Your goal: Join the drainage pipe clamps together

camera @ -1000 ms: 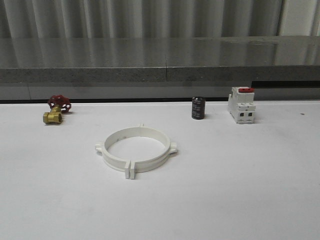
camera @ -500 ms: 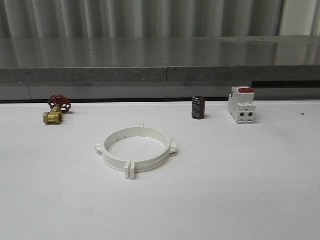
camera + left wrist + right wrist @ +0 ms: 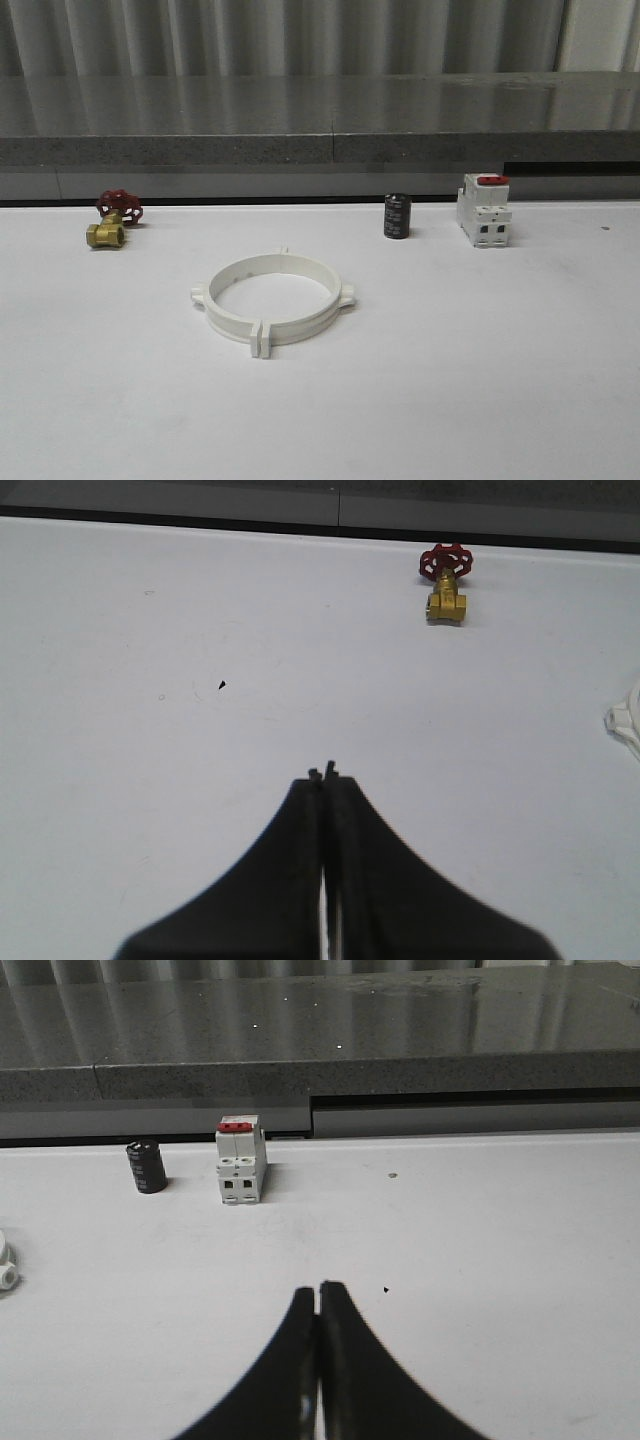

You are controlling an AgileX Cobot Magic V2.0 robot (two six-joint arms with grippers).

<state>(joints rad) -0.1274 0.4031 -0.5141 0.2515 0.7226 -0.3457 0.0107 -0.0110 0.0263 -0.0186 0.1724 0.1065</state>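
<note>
The two white drainage pipe clamps [image 3: 271,298] lie on the white table left of centre, their flat end flanges meeting so the halves form one wide ring. One small edge of a clamp [image 3: 627,720] peeks into the left wrist view, and another edge [image 3: 5,1263] into the right wrist view. My left gripper [image 3: 323,774] is shut with nothing in it, over bare table well away from the ring. My right gripper [image 3: 318,1287] is shut and holds nothing, likewise over bare table apart from the ring.
A brass valve with a red handwheel [image 3: 113,219] sits at the back left. A black cylinder [image 3: 397,216] and a white breaker with a red top [image 3: 484,209] stand at the back right. A grey ledge [image 3: 320,140] runs along the table's far edge.
</note>
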